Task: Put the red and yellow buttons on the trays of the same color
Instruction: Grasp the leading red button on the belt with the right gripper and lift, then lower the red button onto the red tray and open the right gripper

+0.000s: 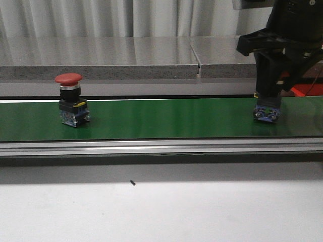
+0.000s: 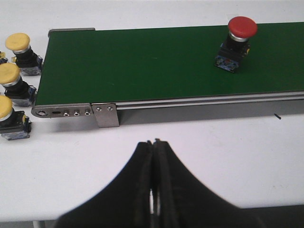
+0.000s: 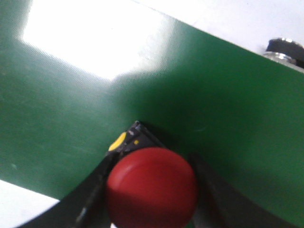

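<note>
Two red buttons stand on the green belt (image 1: 161,118), the right pincer (image 1: 266,103) pinching one red button (image 3: 152,185) under its cap, the other red button (image 1: 70,101) well apart, the left pincer (image 2: 154,190) pressed together; both look light, rigid, top-heavy.

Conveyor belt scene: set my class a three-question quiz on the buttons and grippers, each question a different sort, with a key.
1. True or false: the left gripper holds a button.
2. How many yellow buttons sit beside the green belt's end?
3. The right gripper closes around a button capped: A) yellow B) red C) green.

Key: 1 false; 2 three; 3 B, the gripped red button. Another red button stands free.
</note>
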You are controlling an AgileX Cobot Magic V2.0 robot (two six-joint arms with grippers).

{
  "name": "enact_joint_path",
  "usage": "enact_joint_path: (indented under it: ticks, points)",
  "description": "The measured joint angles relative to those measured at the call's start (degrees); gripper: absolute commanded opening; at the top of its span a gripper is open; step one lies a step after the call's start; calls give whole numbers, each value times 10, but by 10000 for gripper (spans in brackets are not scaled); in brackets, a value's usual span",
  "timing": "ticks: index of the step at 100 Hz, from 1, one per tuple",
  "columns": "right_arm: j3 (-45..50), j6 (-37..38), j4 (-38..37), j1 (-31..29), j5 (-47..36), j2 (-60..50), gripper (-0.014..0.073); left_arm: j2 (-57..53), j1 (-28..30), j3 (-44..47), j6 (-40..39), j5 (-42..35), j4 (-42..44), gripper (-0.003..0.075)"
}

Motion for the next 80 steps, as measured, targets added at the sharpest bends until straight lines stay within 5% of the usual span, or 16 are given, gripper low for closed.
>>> enact_joint_path:
  ticks: [31, 80]
  points:
    - [-18, -1, 0, -35, -4, -18, 141, 0, 0, 0, 0, 0, 0, -20]
    - [-59, -1, 0, -249, -6, -14, 141, 0, 0, 0, 0, 0, 0, -20]
